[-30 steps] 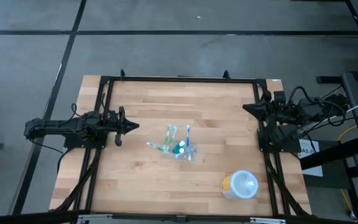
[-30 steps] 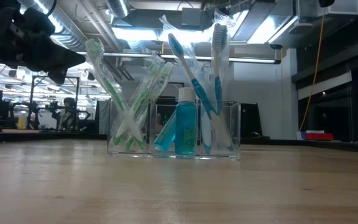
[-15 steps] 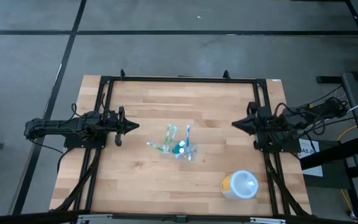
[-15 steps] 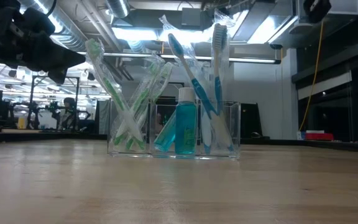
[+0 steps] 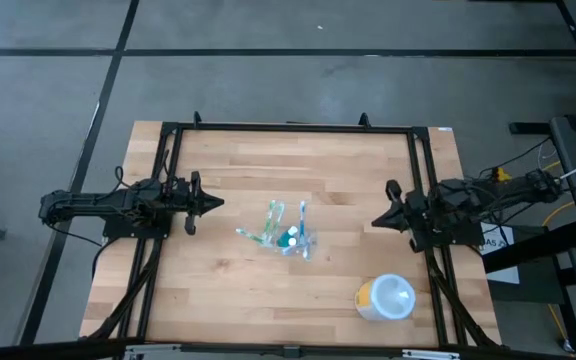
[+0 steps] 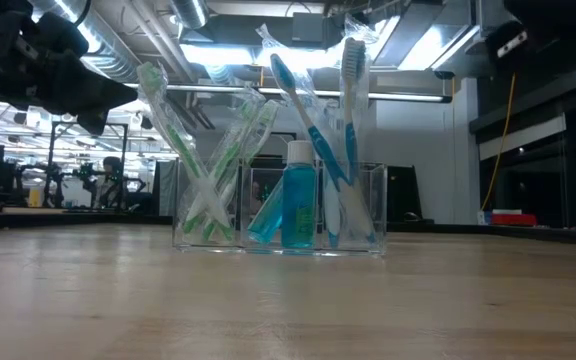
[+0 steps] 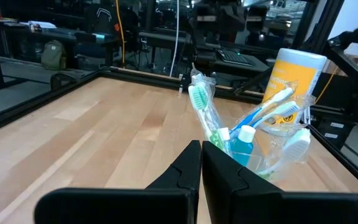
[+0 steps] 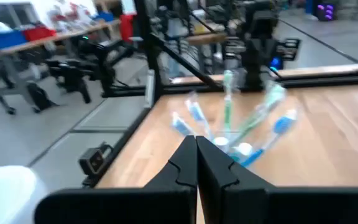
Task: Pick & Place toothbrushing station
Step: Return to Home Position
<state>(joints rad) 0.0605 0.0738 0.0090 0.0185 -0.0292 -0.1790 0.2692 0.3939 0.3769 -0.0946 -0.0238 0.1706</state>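
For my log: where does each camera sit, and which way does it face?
High: overhead, facing straight down on the table; left gripper and right gripper show at opposite sides.
Low: table height, looking level at the holder; left arm upper left, right arm upper right.
Left wrist: past its shut fingers toward holder and tub.
Right wrist: past its shut fingers toward holder.
Shared: all four see the holder.

Bare wood [image 5: 223, 290] rnd station [image 5: 286, 238] — cup [image 5: 388, 297] apart
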